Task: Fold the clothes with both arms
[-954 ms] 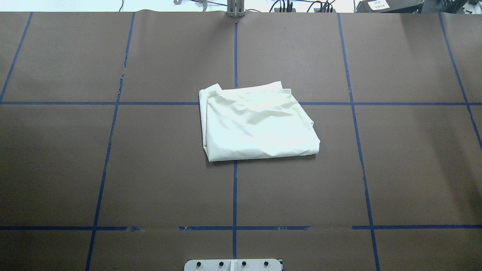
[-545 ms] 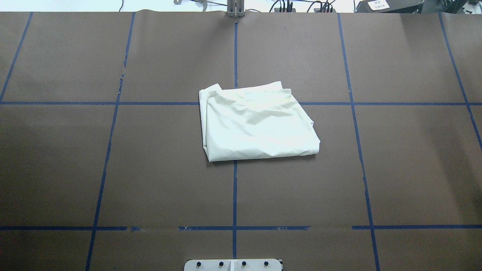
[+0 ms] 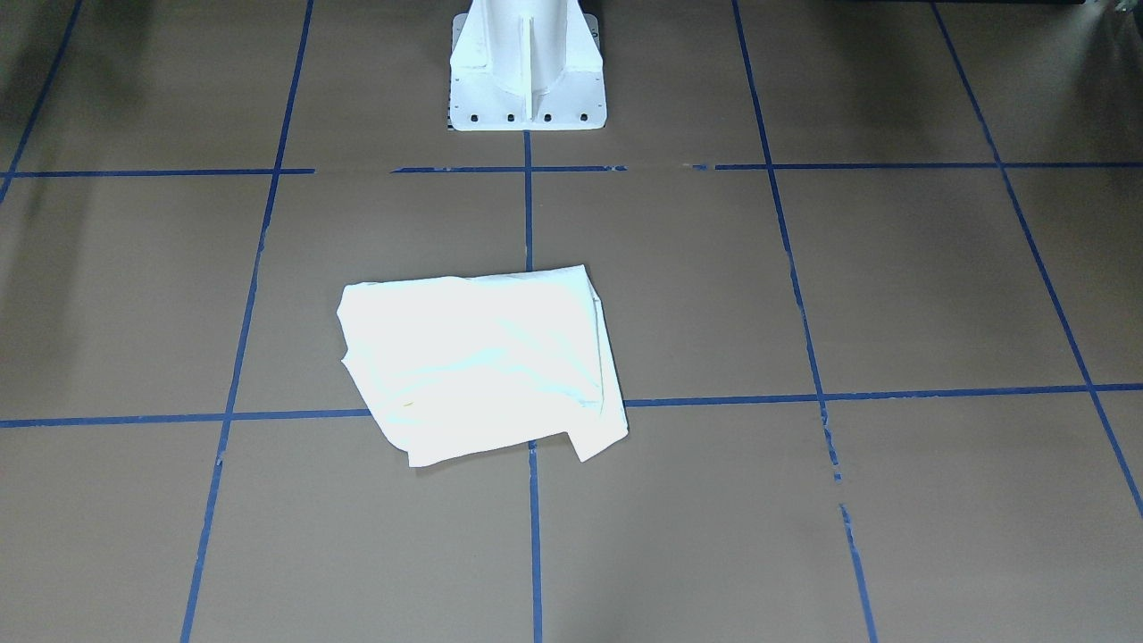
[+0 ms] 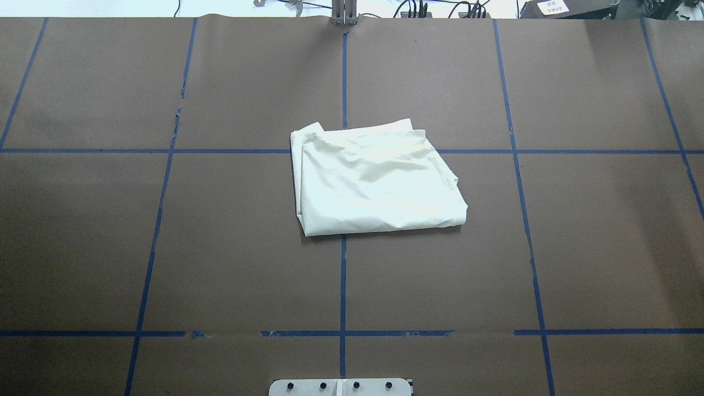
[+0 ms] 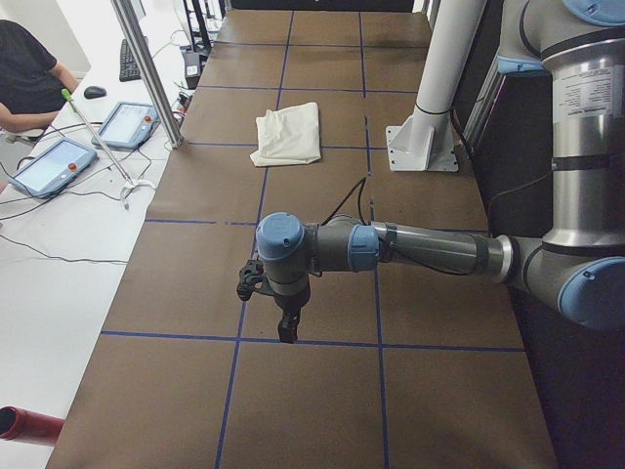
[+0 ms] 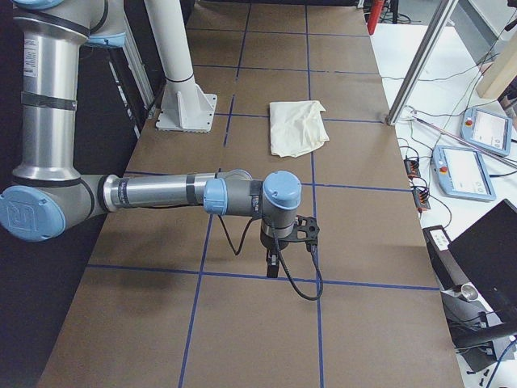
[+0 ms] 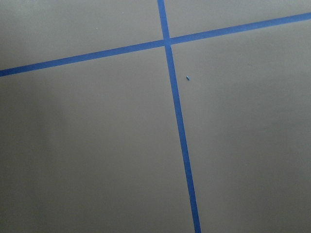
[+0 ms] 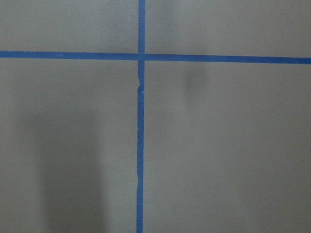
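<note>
The robot's left arm (image 5: 430, 249) reaches out with its forearm level, the left gripper (image 5: 286, 330) pointing straight down, wrist directly above the fingers. The right arm (image 6: 153, 192) mirrors the pose, right gripper (image 6: 273, 267) hanging below its wrist. Finger spacing cannot be made out.

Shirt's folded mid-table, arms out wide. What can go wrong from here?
1. The T-shirt is folded unevenly: a flap juts out at its far edge and may spring open.
2. A cable hangs in a low loop beside the right gripper; it might snag cloth on any re-approach.
</note>
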Tool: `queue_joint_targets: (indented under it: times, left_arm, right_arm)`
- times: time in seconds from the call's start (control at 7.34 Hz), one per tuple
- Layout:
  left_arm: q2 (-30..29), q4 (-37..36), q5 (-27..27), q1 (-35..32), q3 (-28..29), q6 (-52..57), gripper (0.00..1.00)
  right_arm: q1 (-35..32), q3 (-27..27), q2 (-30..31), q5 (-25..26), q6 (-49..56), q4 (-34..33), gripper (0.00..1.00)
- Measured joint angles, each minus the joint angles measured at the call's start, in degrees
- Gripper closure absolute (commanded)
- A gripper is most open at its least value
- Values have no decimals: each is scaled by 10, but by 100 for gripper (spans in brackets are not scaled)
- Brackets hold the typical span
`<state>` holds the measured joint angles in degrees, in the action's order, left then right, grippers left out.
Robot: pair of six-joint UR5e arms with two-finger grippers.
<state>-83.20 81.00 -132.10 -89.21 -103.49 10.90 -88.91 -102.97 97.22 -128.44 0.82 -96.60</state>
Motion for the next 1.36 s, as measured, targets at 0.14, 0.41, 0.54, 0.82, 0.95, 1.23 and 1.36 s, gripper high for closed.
queue_joint_targets:
  times: [0.14,0.41,0.54,0.82,0.95,1.23,1.36]
  left_arm:
    - [0,0,0,0,0,0,0]
    - [-3,0,0,0,-1,0,0]
    - [-4,-1,-1,0,-1,0,0]
    - [-4,-3,-1,0,2,0,0]
    - [-3,-3,-1,0,4,0,0]
    - [-1,-2,-1,0,7,-3,0]
    - [0,-2,-1,0,9,-4,0]
  right_arm:
    - [0,1,1,6,21,0,0]
    - [0,10,2,6,32,-1,0]
    - [0,14,2,3,32,-1,0]
    - [0,16,2,-4,30,-1,0]
    - [0,16,2,-6,30,-1,0]
    - [0,14,2,-10,30,-1,0]
    - [0,14,2,-10,30,-1,0]
